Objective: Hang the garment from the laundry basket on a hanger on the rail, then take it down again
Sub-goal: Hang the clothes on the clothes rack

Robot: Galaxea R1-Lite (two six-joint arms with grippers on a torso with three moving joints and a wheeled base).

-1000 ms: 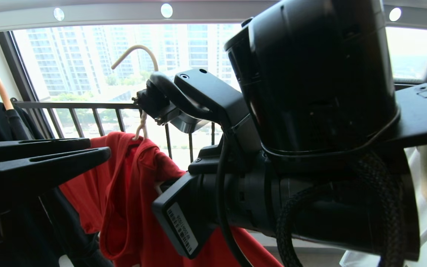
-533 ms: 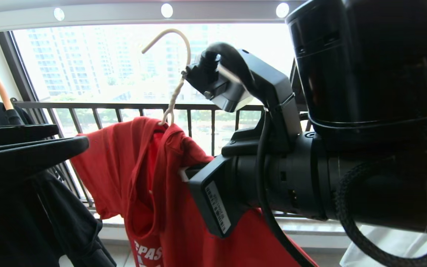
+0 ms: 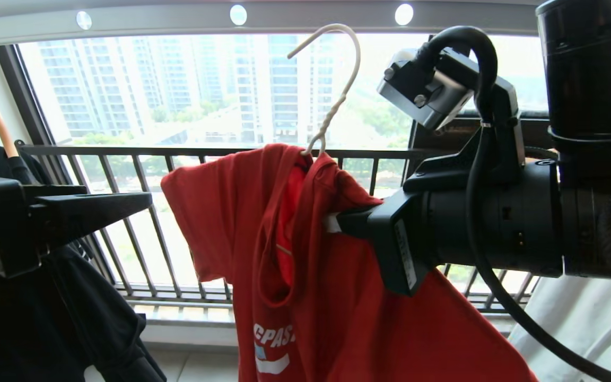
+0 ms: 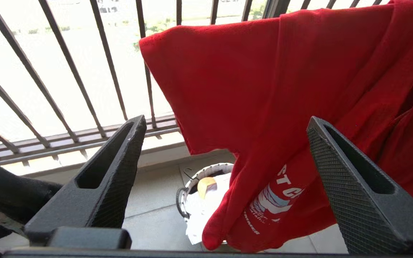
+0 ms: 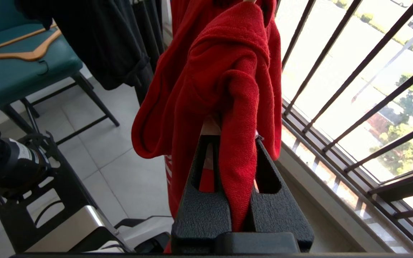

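The right gripper (image 5: 228, 143) is clamped on a fold of the red garment (image 3: 305, 254), which hangs on the cream wire hanger (image 3: 332, 85) just under the grey rail (image 3: 305, 18), its hook not yet over the beam. The left gripper (image 4: 224, 150) is spread wide and empty beside the shirt's sleeve. Behind stand a barred window railing (image 3: 125, 154) and pale floor tiles (image 4: 152, 211), where the laundry basket (image 4: 199, 175) sits.

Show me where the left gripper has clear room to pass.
Free: the gap between the open left gripper and the red T-shirt sleeve, in front of the window railing. Crowded: the black garment beside it.
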